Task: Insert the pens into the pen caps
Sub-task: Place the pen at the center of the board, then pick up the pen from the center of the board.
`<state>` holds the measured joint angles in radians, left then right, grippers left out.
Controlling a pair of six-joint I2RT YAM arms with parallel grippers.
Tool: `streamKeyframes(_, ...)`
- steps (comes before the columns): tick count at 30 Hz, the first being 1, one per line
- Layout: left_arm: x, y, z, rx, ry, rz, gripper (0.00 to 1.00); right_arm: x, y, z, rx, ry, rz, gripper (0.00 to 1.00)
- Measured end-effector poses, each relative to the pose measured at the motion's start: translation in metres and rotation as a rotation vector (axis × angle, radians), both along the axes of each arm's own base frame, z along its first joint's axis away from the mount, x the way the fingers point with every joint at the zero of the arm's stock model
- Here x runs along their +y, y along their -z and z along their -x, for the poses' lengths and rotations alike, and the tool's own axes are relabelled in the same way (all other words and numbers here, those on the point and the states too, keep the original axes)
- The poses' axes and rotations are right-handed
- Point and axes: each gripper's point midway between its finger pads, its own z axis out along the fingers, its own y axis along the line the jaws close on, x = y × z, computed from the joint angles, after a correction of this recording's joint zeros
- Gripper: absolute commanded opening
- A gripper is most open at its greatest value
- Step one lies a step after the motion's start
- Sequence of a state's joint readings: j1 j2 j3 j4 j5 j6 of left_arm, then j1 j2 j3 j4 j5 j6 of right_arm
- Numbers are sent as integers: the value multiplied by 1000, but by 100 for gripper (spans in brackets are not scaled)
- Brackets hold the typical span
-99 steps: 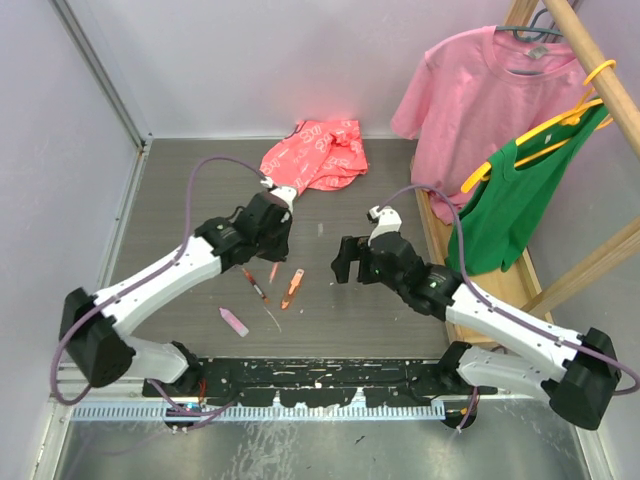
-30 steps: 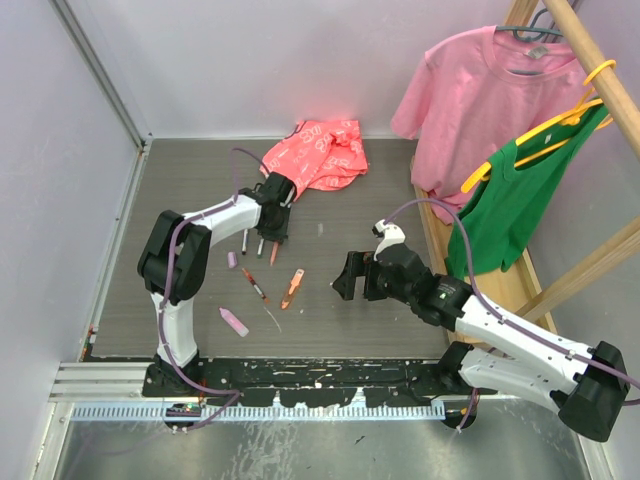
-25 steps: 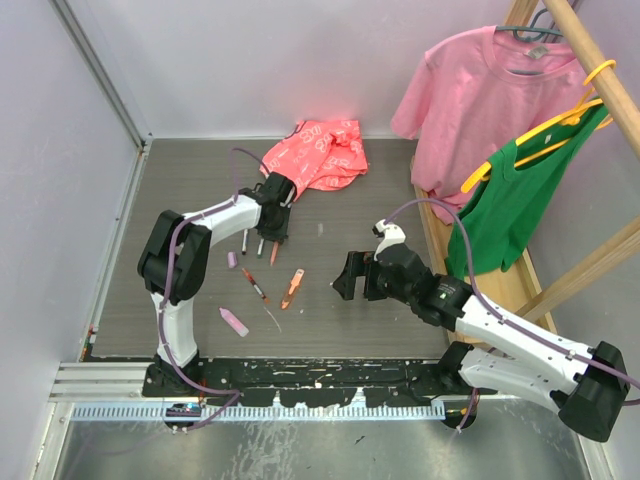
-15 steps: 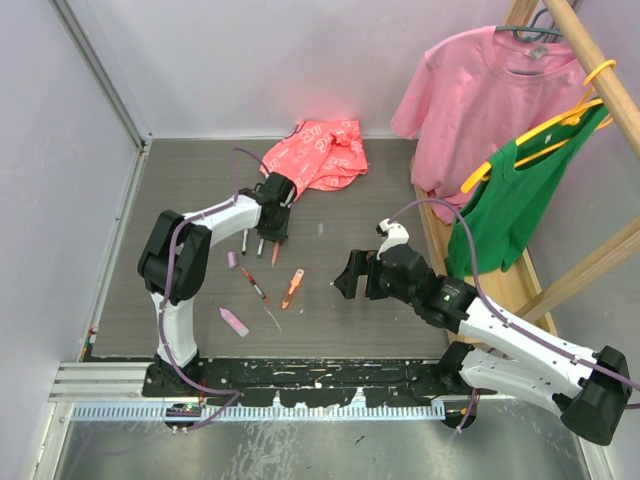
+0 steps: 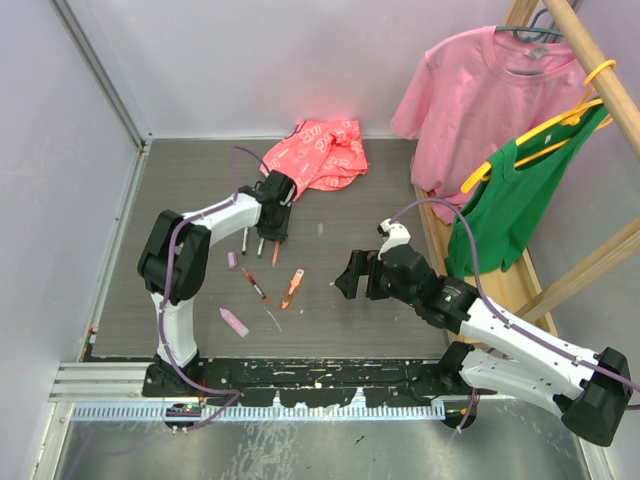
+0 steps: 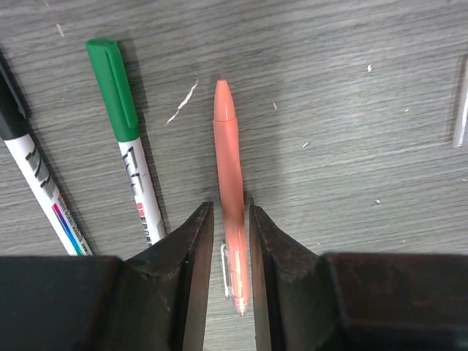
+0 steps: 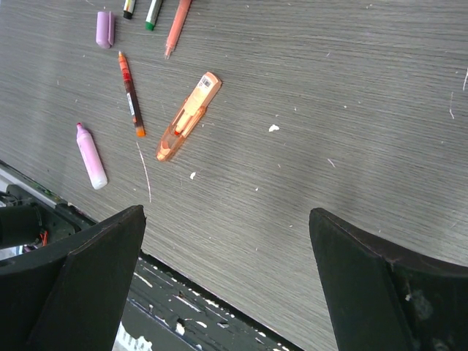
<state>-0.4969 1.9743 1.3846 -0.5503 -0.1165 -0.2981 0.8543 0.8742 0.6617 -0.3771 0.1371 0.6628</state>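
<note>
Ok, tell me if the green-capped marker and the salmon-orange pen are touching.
Apart. The left wrist view shows bare table between the green-capped marker and the salmon-orange pen along their whole length.

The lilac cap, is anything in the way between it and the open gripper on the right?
Yes. The orange box cutter and the dark red pen lie on the table between the right gripper and the lilac cap.

Both arms have white link shells joined by black joint housings. A purple cable loops along each arm. The left hand (image 6: 227,292) and right hand (image 7: 227,285) carry matte black fingers.
</note>
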Motion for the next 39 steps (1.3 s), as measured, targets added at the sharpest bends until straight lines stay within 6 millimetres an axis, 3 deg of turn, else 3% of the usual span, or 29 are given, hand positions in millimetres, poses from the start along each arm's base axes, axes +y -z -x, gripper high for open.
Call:
streamKeyframes(4,-2,-14,-4,-18,1,9,29,-1,0,0,0,4,2,99)
streamKeyframes(7,-3,-38,-6,-59,1,32,29,-2,1,-1,0,9,8,99)
streamKeyframes(9,-3,-61,-6,-104,-1,53,30,-2,1,-1,-1,11,9,99)
streamKeyframes(10,6,-106,-1,-197,-31,78,31,-4,2,-1,0,16,15,99)
streamKeyframes(13,14,-121,6,-249,-63,95,32,-4,3,-2,0,19,18,99)
streamKeyframes(14,23,-122,19,-251,-84,91,33,-4,3,-2,0,20,19,99)
streamKeyframes(18,54,-120,63,-236,-144,68,45,-5,3,-2,0,22,22,99)
streamKeyframes(25,74,-106,106,-221,-231,113,53,-4,13,-3,21,22,48,99)
streamKeyframes(30,78,-87,118,-177,-292,123,55,-3,17,-3,32,21,60,99)
streamKeyframes(39,71,-49,118,-86,-376,123,57,-3,22,-4,44,21,74,99)
